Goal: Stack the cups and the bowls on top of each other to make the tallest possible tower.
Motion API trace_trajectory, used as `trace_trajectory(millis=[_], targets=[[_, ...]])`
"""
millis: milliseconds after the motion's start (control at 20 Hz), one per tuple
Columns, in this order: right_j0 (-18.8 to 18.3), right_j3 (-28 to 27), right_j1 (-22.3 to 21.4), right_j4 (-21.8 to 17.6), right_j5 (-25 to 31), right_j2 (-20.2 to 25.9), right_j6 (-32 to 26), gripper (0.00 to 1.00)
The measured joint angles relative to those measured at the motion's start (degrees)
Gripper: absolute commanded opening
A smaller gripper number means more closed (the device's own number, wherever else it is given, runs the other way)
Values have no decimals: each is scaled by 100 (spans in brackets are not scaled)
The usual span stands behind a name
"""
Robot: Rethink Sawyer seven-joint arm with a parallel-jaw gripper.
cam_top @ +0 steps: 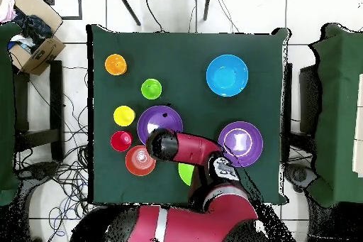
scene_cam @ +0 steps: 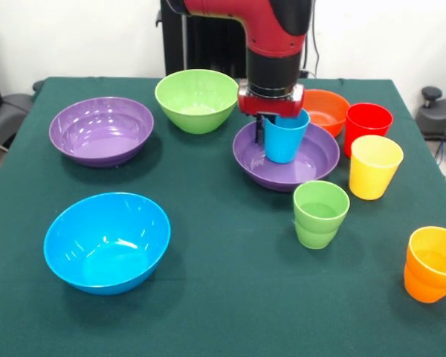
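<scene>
My gripper (scene_cam: 268, 134) is shut on the rim of the blue cup (scene_cam: 286, 141) and holds it upright inside a wide purple bowl (scene_cam: 321, 160) at the table's middle right. I cannot tell whether the cup's base touches the bowl. One dark finger (scene_cam: 259, 132) shows outside the cup's rim. In the overhead view the arm hides the cup and covers part of this purple bowl (cam_top: 157, 120). The second purple bowl (scene_cam: 100, 130) sits empty at the far left. The green bowl (scene_cam: 197, 100), blue bowl (scene_cam: 106, 242) and orange bowl (scene_cam: 328, 110) stand alone.
The red cup (scene_cam: 367, 123), yellow cup (scene_cam: 375, 165), green cup (scene_cam: 320, 213) and orange cup (scene_cam: 433, 264) stand upright along the right side, the first three close to the purple bowl. The orange cup is near the table's right edge.
</scene>
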Motion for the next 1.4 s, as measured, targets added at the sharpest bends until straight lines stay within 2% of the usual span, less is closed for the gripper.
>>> trace_trajectory(millis=[450, 1000, 1400], targets=[[173, -505, 114, 36, 483, -17, 0, 0], [144, -1199, 320, 33, 1563, 7, 0, 0], [-43, -1946, 595, -91, 2681, 178, 0, 0]])
